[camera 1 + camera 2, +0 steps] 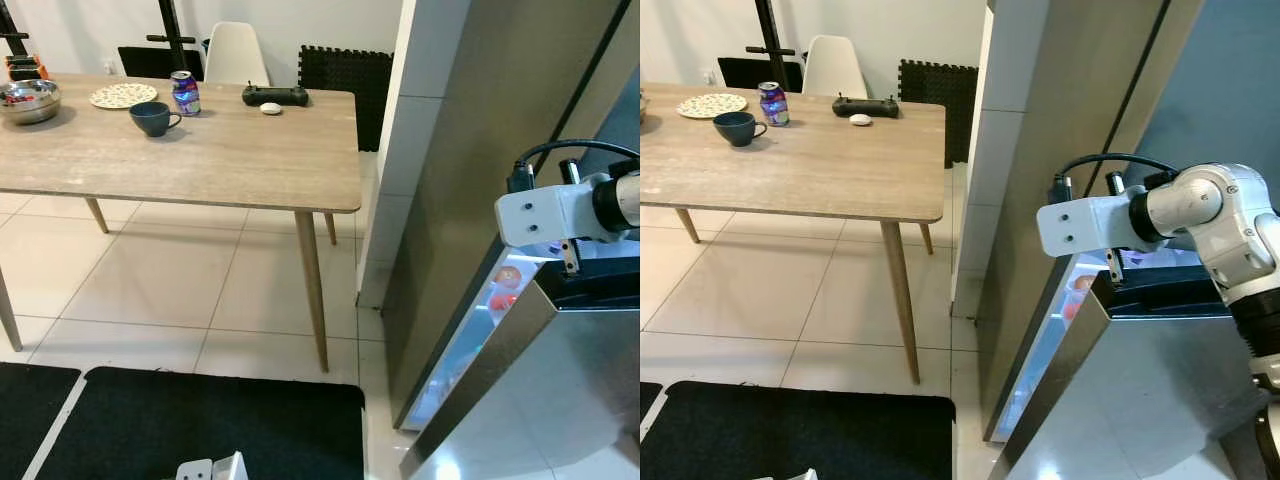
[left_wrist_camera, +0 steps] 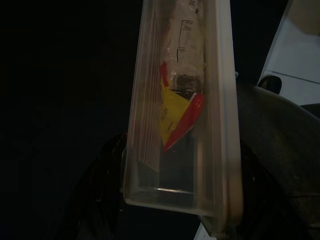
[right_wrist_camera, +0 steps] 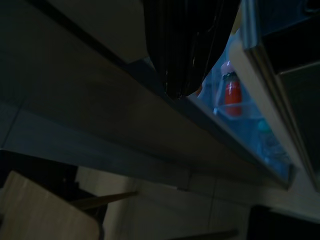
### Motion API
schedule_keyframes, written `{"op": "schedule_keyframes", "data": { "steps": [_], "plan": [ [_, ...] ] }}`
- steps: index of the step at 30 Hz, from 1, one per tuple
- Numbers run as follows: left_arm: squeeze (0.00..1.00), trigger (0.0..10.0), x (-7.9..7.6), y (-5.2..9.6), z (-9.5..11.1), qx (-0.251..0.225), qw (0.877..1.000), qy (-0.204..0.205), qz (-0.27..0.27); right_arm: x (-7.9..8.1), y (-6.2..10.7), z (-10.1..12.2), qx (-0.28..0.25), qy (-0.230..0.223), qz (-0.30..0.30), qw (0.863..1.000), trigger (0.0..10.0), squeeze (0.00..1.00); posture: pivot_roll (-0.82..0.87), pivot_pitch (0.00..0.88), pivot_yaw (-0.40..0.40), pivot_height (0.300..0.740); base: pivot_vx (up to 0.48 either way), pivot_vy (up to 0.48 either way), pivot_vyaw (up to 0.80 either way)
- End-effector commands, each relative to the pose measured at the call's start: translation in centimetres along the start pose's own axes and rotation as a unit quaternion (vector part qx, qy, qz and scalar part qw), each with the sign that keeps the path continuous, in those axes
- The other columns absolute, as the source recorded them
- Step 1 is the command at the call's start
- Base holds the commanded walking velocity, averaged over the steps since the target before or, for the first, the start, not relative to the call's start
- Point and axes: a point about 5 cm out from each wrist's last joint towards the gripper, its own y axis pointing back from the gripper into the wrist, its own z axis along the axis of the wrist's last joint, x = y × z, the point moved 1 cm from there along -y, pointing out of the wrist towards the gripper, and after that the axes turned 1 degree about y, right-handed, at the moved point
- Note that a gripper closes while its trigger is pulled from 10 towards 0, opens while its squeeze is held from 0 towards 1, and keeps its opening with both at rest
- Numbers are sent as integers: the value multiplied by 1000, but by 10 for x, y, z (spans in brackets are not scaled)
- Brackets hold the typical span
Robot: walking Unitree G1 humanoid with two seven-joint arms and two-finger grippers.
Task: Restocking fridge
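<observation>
right eye view: the right arm is reaching across to the top edge of the fridge door, which is standing partly open; the right gripper is sitting at the gap between the door and the fridge body, and whether its fingers are spread or closed cannot be told, since the fingertips are appearing only as a dark mass in the right wrist view; through the lit gap, a bottle with a red body is standing on a door shelf, and red items are showing inside in the left eye view;

in the left wrist view, the left gripper is holding a clear plastic container on its side between its dark fingers, clamped near one end; inside the container a white wrapped item with red and yellow packaging is lying against one wall; the surroundings there are very dark;

to the robot's left, a wooden table is standing on the tiled floor, well apart from the fridge; it is carrying a dark blue mug, a drink can just beside the mug, a patterned plate, a metal bowl, a black controller and a small white object; a white chair is standing behind the table; a black mat is lying on the floor near the robot.
</observation>
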Motion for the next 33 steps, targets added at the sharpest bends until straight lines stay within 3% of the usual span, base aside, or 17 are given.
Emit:
{"op": "schedule_keyframes", "data": {
  "steps": [1,11,33],
  "plan": [
    [0,10000,-9,-1,-8,12,1000,8,-15,9,4,-19,37,-21,28,999,10000,0,-99,0,-87,740,0,0,0],
    [0,10000,-9,-1,-7,11,1000,8,-15,25,8,-26,48,-20,96,994,10000,0,-102,0,-89,740,0,0,0],
    [0,10000,-6,0,-7,11,1000,5,-13,41,19,-43,50,-78,97,991,10000,0,-99,0,-79,740,0,0,0]
  ]
}}
